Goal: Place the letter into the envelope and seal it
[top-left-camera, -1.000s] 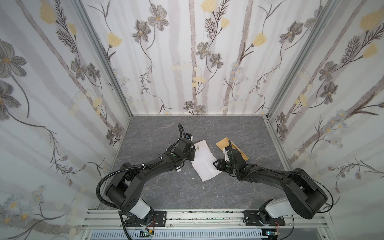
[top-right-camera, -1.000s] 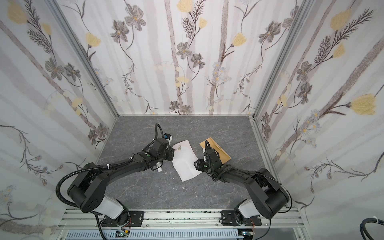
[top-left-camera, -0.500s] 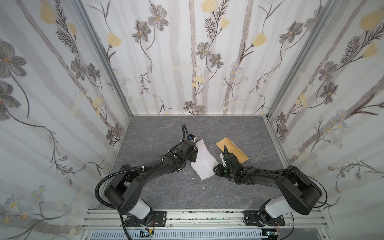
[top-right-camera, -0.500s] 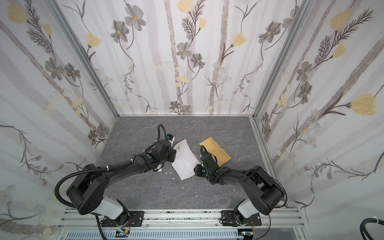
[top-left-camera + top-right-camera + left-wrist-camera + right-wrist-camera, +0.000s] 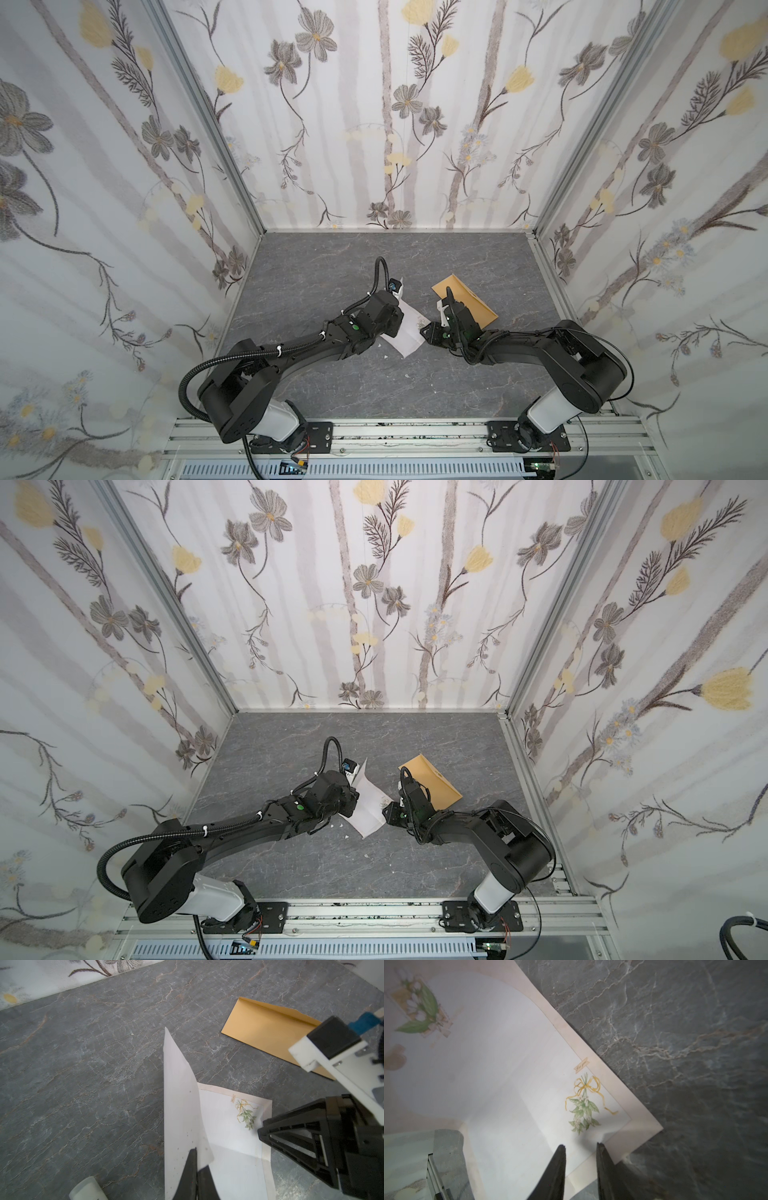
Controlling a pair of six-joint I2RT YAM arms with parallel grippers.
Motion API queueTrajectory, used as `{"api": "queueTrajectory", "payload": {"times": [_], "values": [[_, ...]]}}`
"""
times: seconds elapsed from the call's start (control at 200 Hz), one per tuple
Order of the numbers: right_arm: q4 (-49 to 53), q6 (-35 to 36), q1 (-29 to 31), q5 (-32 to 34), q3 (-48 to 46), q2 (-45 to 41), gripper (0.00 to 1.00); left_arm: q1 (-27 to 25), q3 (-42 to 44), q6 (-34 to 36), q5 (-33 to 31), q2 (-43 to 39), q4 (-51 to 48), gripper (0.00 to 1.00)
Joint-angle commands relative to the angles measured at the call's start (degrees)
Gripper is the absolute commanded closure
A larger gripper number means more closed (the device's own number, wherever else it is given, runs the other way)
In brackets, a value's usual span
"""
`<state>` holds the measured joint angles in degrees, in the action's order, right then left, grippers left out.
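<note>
Over the last second the right gripper [image 5: 580,1147] is brought away from the envelope [image 5: 469,299] and down to the near right corner of the letter [image 5: 409,332], and its jaws are narrowed. They are now seen partly open, with a gap between them and nothing clamped, and the tips are set on or just above the sheet beside the bouquet print [image 5: 583,1103]. The left gripper [image 5: 197,1167] is kept fully closed on the letter's left side, so that half is held raised and curled above the flat half. The envelope is thereby left uncovered, lying flat on the table [image 5: 332,374] to the far right of the letter, near it but apart and untouched. A fold is judged to be under way, the flat half being steadied so that the raised half can be laid over it. Insertion is not yet begun.
</note>
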<state>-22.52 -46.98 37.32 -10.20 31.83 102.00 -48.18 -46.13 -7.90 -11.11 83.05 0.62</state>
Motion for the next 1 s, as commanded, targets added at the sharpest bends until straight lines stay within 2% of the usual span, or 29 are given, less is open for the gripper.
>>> {"api": "queueTrajectory", "payload": {"times": [0.0, 0.24, 0.58, 0.78, 0.994], "values": [[0.6, -1.2, -0.5, 0.0, 0.4, 1.0, 0.71, -1.6, 1.1, 0.4, -2.2, -0.3, 0.5, 1.00], [-2.1, -1.5, -1.1, -2.6, 0.4, 1.3, 0.70, -6.0, 2.7, 1.5, -5.8, 0.3, 0.5, 1.00], [-1.3, -2.4, -3.7, -8.5, -0.1, -9.3, 0.52, -9.6, 3.5, 1.5, -11.3, 2.1, 0.5, 1.00], [1.6, -1.2, -3.7, -9.4, 4.3, -10.2, 0.45, -11.1, 3.7, 2.2, -13.1, 2.2, 0.7, 1.00], [6.6, 2.4, -2.6, -10.9, 13.3, -7.0, 0.44, -13.0, 3.8, 2.8, -14.3, 2.0, 1.1, 1.00]]}}
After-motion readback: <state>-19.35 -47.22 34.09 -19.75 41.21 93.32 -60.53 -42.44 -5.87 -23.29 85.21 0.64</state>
